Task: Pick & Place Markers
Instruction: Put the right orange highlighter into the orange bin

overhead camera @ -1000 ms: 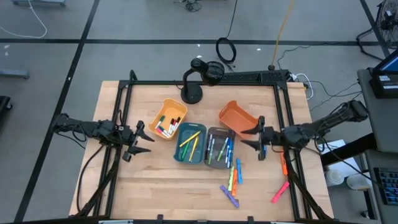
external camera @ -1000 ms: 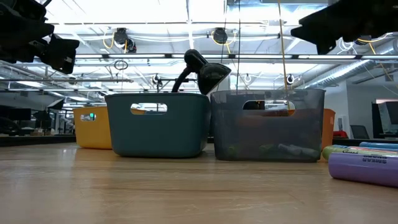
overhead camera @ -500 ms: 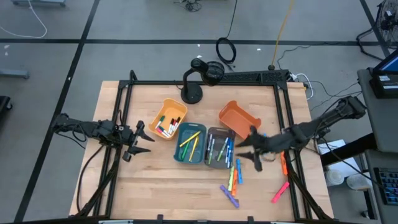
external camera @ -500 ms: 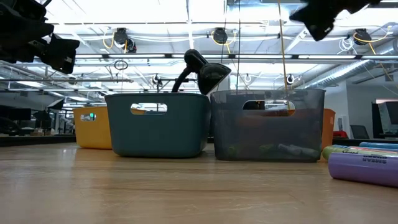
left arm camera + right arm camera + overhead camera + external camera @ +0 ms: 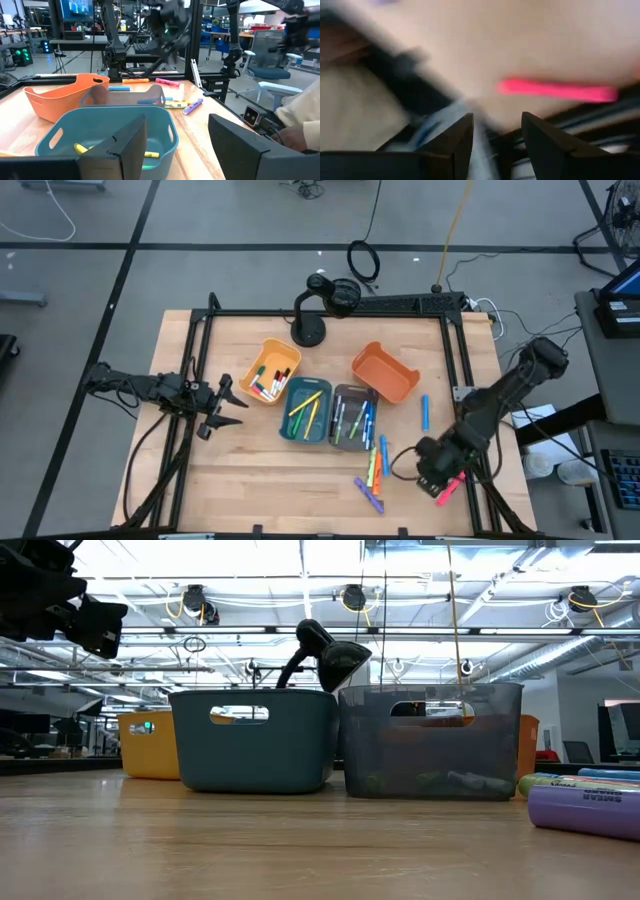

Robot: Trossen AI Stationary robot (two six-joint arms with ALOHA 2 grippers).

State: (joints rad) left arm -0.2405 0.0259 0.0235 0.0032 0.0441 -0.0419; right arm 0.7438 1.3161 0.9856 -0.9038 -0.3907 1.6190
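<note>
A: Looking down at the table [image 5: 250, 470], I see the right gripper [image 5: 432, 463] low by the near right corner, over a pink marker [image 5: 450, 487]. Its fingers are apart and hold nothing.

B: And the left gripper [image 5: 222, 406]?

A: It waits by the yellow bin [image 5: 262, 356], fingers apart, empty too.

B: Where are the other markers?

A: Some lie in the bins. A loose bunch [image 5: 374, 470] lies near the gray bin [image 5: 350, 418].

B: Are they hard to pick up?

A: I think they are light, stiff and smooth. They may roll, so pinch one across its middle.
</note>
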